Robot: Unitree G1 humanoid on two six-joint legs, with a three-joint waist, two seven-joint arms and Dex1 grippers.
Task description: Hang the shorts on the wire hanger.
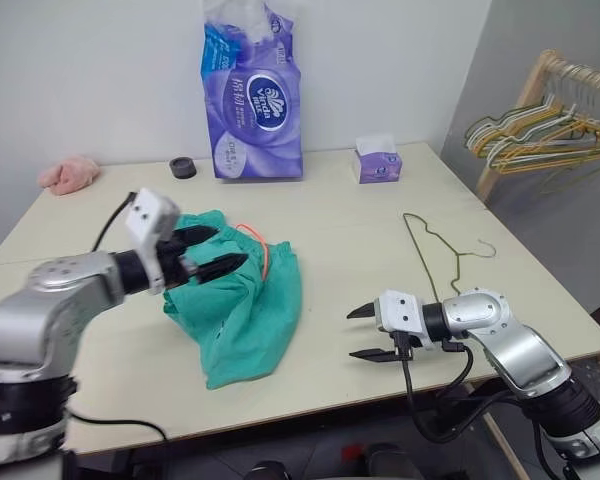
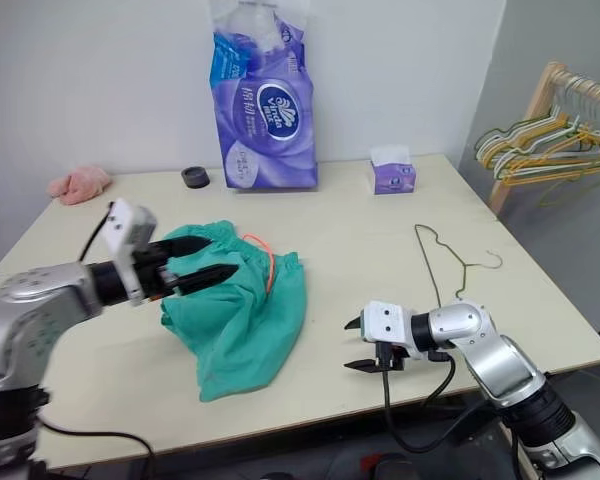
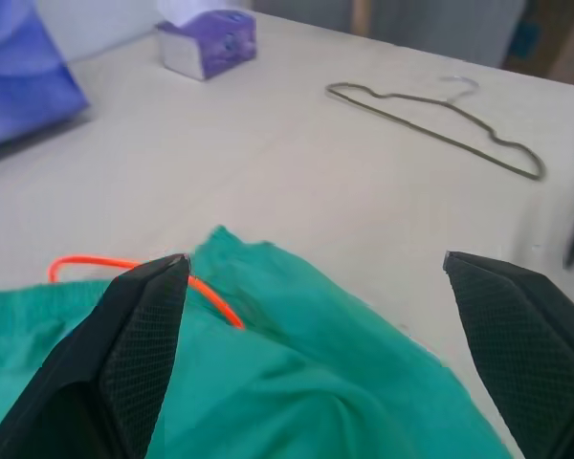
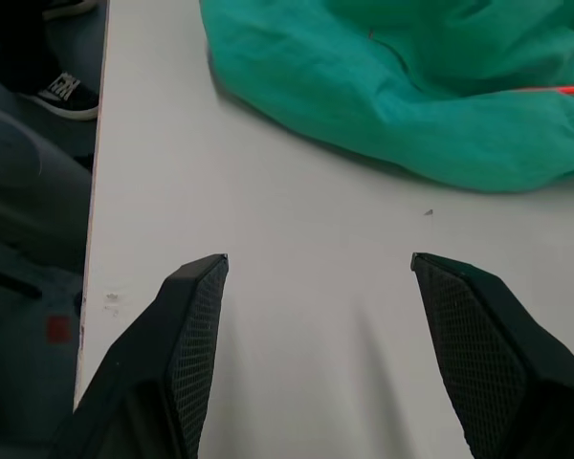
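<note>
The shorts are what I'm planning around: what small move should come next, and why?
Probably lower the left tool onto the shorts and close on the waistband. It hovers open above the crumpled fabric holding nothing, while the wire hanger lies flat on the table, apart from the shorts; the right tool is open too.

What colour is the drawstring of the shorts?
Orange, bright against the teal-green shorts; the drawstring shows best in the left wrist view.

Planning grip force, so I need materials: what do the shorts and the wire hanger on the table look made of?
The shorts: soft woven fabric, probably thin cotton or synthetic, matte teal; it rumples and folds in a heap. The wire hanger: thin bent metal wire, apparently, dull olive-grey; it lies flat, holding a crisp outline.
</note>
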